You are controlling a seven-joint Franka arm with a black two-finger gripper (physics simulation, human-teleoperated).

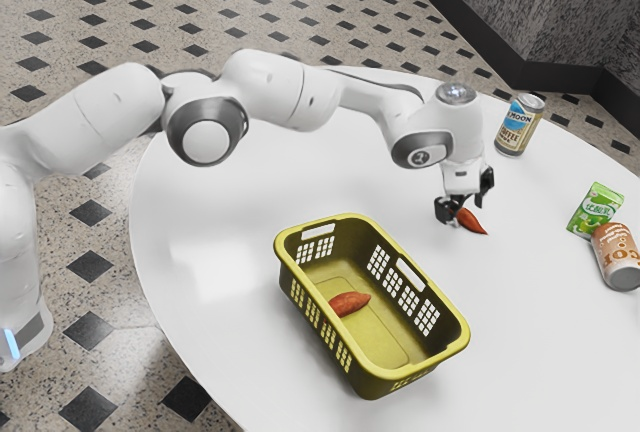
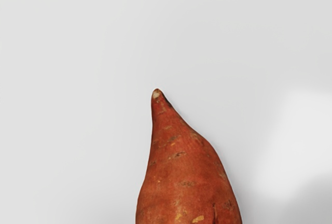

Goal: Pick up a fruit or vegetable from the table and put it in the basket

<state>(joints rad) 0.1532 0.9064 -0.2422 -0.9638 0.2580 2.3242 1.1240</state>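
Reaching out low over the round white table (image 1: 235,197), with black fingers (image 1: 446,211) pointing down and spread apart. Got a red-orange sweet potato (image 1: 470,220) right by them, not in the basket (image 1: 378,377); can't tell if touching one of them. Can see the thin, pointy end poking out from under the hand, with the fat part closer in. Can spot the yellow-green basket on the table too, between the arm's base and the far-off drinks, with holes in the sides and a slot to grab at each end of the top. Can find one more potato (image 1: 349,303) lying inside, down on the bottom. Over at the exterior view's right, can see a blue and tan can (image 1: 516,130) standing up, and farther along, a green pack (image 1: 590,214) just beside an orange-brown can (image 1: 613,252).
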